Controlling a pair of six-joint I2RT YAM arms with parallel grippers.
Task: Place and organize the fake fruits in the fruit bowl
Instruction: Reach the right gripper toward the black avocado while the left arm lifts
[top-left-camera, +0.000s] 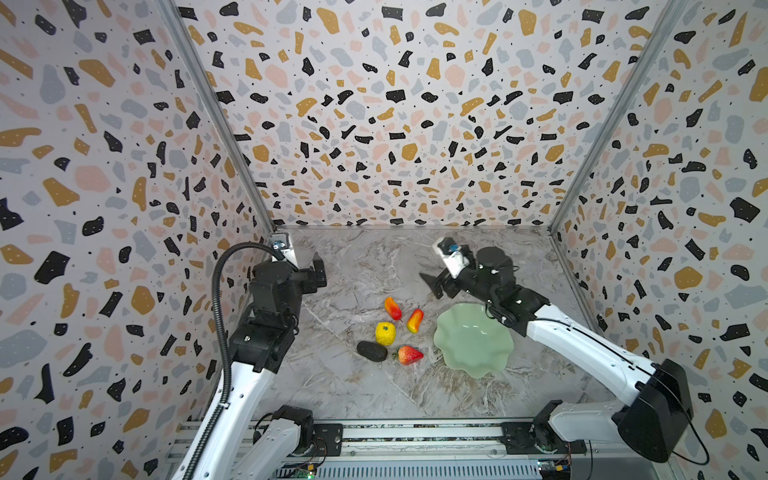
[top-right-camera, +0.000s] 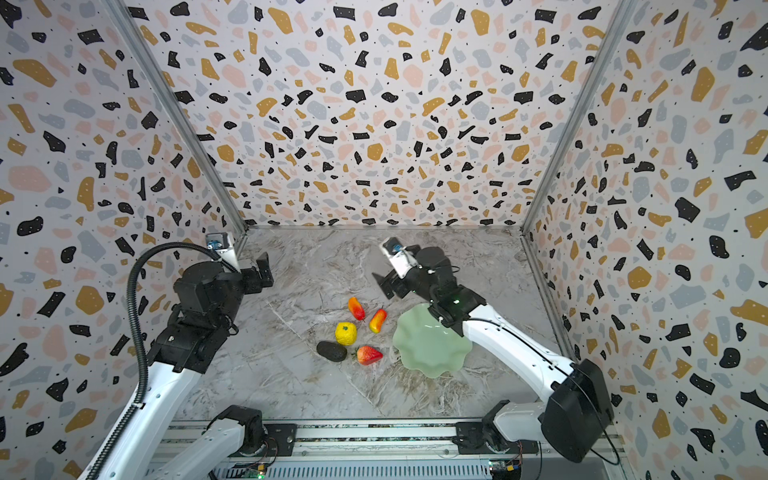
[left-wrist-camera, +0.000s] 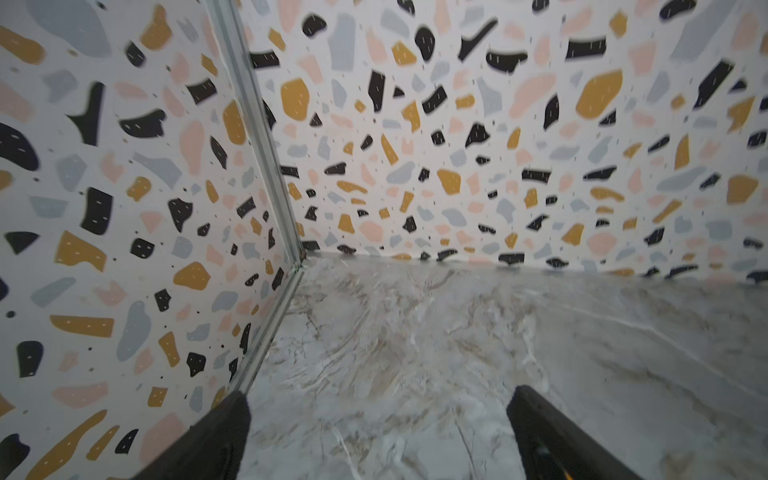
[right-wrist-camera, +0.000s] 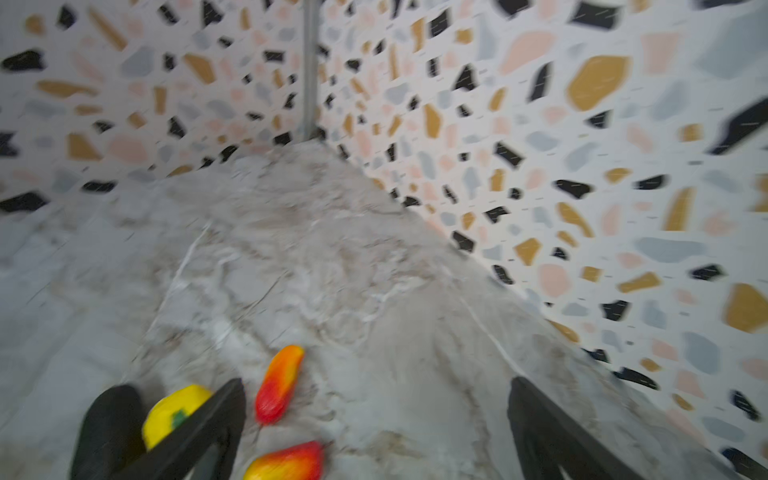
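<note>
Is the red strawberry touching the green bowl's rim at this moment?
Apart. In both top views a strip of bare tabletop shows between the strawberry tip and the bowl rim.

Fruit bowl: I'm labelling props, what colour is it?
The fruit bowl is plain pale mint green, clearest in a top view.

We see a grey marbled bench boxed in by terrazzo-patterned walls, with metal corner posts and a rail along its near edge.
</note>
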